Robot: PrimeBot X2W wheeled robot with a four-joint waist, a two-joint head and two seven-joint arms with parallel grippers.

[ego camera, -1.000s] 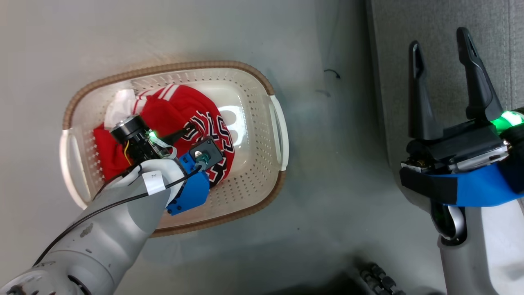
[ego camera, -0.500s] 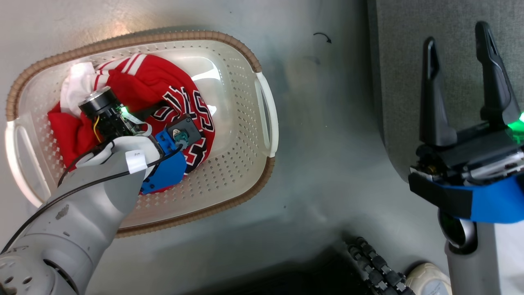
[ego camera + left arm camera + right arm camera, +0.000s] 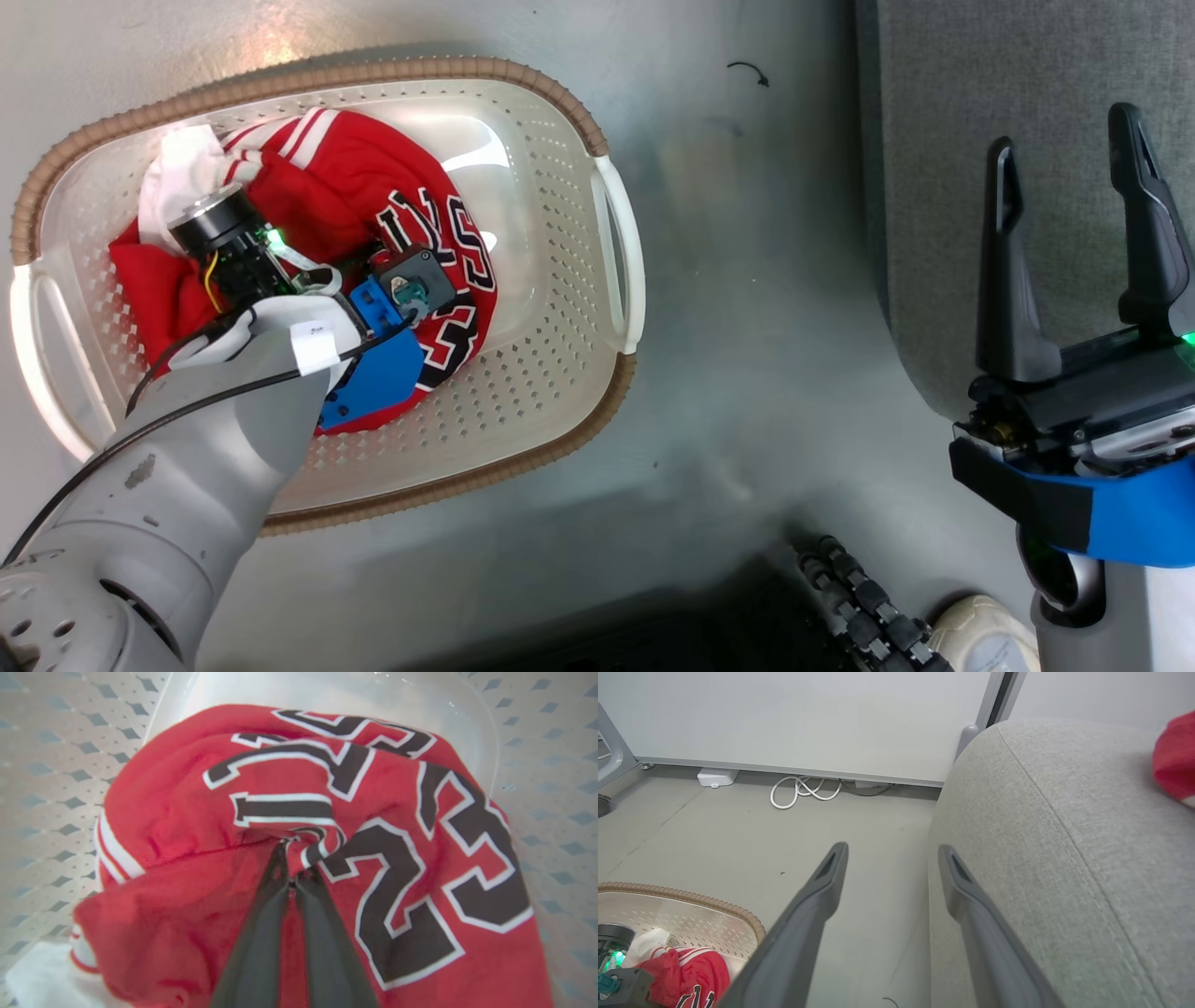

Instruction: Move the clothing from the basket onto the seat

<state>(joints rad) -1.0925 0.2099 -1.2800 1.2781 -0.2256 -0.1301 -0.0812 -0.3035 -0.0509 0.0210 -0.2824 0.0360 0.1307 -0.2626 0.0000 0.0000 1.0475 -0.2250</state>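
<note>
down inside the laundry basket (image 3: 560, 392) on the floor (image 3: 747, 327), my left pincer (image 3: 293, 861) is clamped on a bunched fold of the red number 23 jersey (image 3: 420, 868). my right pincer (image 3: 1064, 140) hangs with its fingers apart beside the grey seat (image 3: 1064, 835), where one red garment (image 3: 1174, 760) already lies. lifting the jersey out and carrying it across is left to do, i judge.

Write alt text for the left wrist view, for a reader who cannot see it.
The left gripper is shut on a pinched fold of a red jersey, just beside its black-and-white number 23. The jersey lies crumpled in a cream perforated basket, with a white cloth at the lower left.
</note>
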